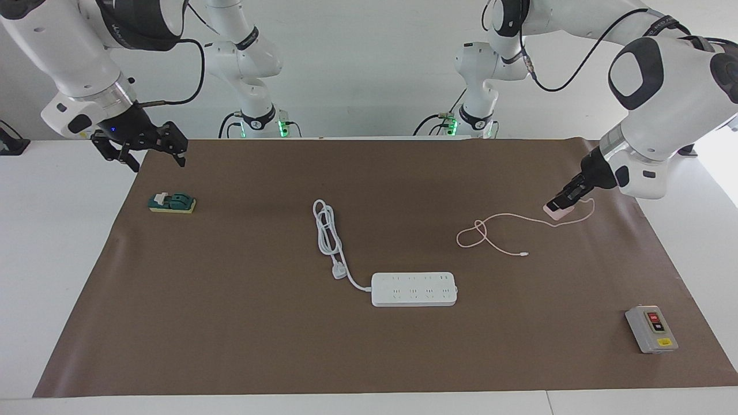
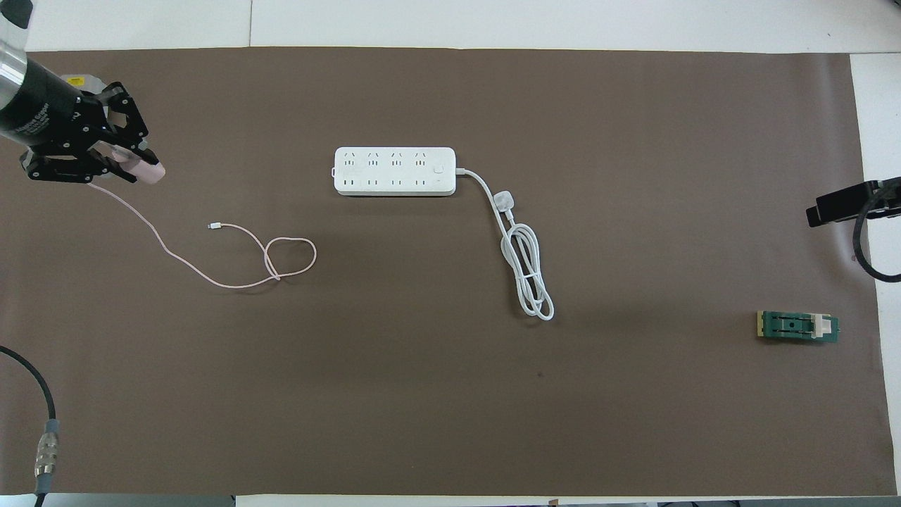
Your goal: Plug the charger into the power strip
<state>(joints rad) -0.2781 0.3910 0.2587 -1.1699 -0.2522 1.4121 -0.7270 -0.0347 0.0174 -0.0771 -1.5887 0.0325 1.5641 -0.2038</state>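
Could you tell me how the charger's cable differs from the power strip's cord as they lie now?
The charger's cable is thin and pink; the power strip's cord is thick and white. The cable sprawls across the mat in one loose loop, while the cord is folded into a tidy narrow bundle. The cable runs to the charger held in the left gripper; the cord runs to the power strip lying flat. Both rest on the brown mat.
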